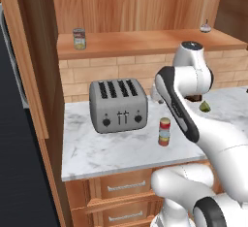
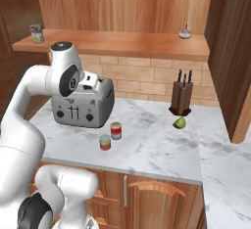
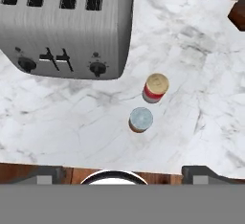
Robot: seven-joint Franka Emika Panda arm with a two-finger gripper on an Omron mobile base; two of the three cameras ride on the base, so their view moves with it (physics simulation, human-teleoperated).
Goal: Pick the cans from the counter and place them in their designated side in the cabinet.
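Observation:
Two small cans stand close together on the white marble counter (image 3: 57, 122), right of the toaster's front. One is mostly red with a pale band (image 3: 155, 88) (image 2: 116, 130) (image 1: 165, 124). The other has a yellow band (image 3: 141, 120) (image 2: 105, 142) (image 1: 163, 140) and stands nearer the counter's front edge. My gripper (image 3: 125, 174) hangs open high above the counter edge, its tips wide apart, both cans below and just ahead of it, nothing held. The wooden cabinet's long shelf board (image 1: 145, 44) (image 2: 122, 44) runs above the brick wall.
A grey four-slot toaster (image 1: 118, 105) (image 2: 81, 108) stands left of the cans. A silver-topped can (image 1: 79, 39) (image 2: 36, 33) sits at the shelf's left end and a small garlic-like bulb (image 2: 185, 32) at its right. A knife block (image 2: 181, 96) and a lime (image 2: 179, 123) lie to the right.

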